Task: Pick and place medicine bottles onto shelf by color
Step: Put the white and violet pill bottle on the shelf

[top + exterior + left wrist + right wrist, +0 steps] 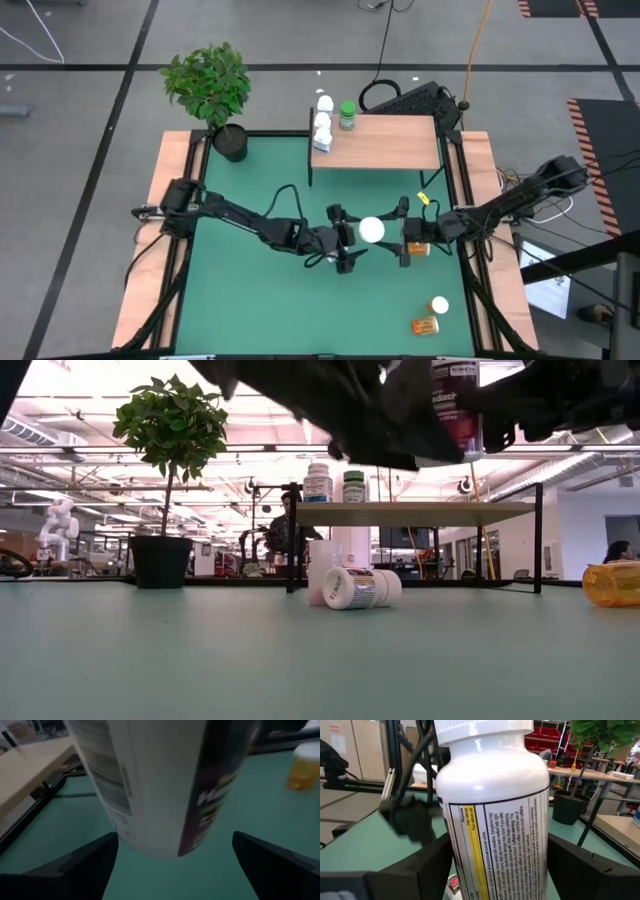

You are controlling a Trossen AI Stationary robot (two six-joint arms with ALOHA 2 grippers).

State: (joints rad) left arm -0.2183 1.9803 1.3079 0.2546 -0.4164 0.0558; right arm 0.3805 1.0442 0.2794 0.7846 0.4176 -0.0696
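Out over the middle of the green surface, a white bottle is held up in the air between the two arms, short of the shelf. The right tool looks clamped on it: in its wrist view both dark fingers are pressed against the bottle's sides below the shoulder. The left tool is spread wide, with a clear gap seen on the right side of the bottle in its own wrist view, so nothing is gripped there.

Handling-wise, the bottle is probably light, rigid plastic with a glossy label, so it should be expected to slip or twist if pinched too low or only on the cap. The straight labelled mid-body is likely the best place to be grabbed.

Two white bottles and a green-capped bottle are already lined up on the shelf's left end, so that's presumably where this one belongs.
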